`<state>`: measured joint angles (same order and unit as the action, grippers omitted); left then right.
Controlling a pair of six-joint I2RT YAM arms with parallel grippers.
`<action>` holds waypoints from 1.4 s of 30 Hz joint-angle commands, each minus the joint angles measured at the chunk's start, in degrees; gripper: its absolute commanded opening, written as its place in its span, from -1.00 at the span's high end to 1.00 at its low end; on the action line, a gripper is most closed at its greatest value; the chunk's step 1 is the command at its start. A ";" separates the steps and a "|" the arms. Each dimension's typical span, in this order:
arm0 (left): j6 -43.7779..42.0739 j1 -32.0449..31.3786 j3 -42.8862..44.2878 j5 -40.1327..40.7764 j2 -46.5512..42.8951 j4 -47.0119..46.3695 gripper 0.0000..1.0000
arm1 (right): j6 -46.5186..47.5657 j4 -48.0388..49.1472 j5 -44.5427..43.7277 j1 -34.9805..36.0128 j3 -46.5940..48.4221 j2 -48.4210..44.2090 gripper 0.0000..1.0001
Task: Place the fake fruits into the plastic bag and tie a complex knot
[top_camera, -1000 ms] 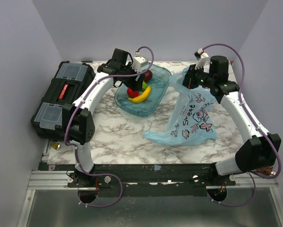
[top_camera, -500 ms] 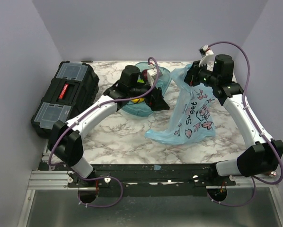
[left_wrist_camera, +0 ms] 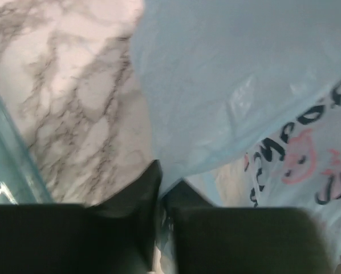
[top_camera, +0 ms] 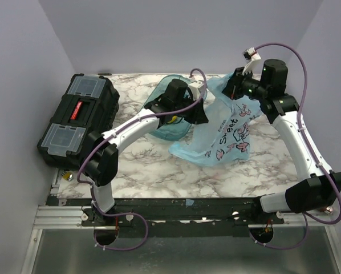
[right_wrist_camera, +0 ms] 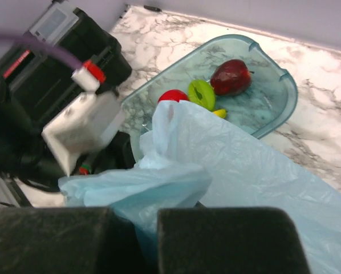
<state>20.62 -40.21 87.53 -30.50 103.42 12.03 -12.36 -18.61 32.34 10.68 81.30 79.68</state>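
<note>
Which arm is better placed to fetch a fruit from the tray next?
Left. The left tool is beside the tray holding the fruits, at the edge of the plastic bag. The right tool holds the bag's top up; releasing would likely let it collapse.

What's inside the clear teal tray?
A dark maroon round fruit, a green piece, a bright red round fruit and a yellow banana tip; the light-blue plastic bag covers the rest.

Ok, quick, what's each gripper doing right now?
Left gripper: closed on the edge of the plastic bag.
Right gripper: closed on the plastic bag's bunched top.
</note>
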 commanded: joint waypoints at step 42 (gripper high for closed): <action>-43.71 19.15 20.62 22.68 16.51 25.05 -0.97 | 22.32 -19.98 -3.77 -4.52 -7.25 -13.80 0.99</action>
<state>-18.79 -20.47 104.99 -17.85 115.98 31.24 11.55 -39.70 29.39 6.31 75.02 67.05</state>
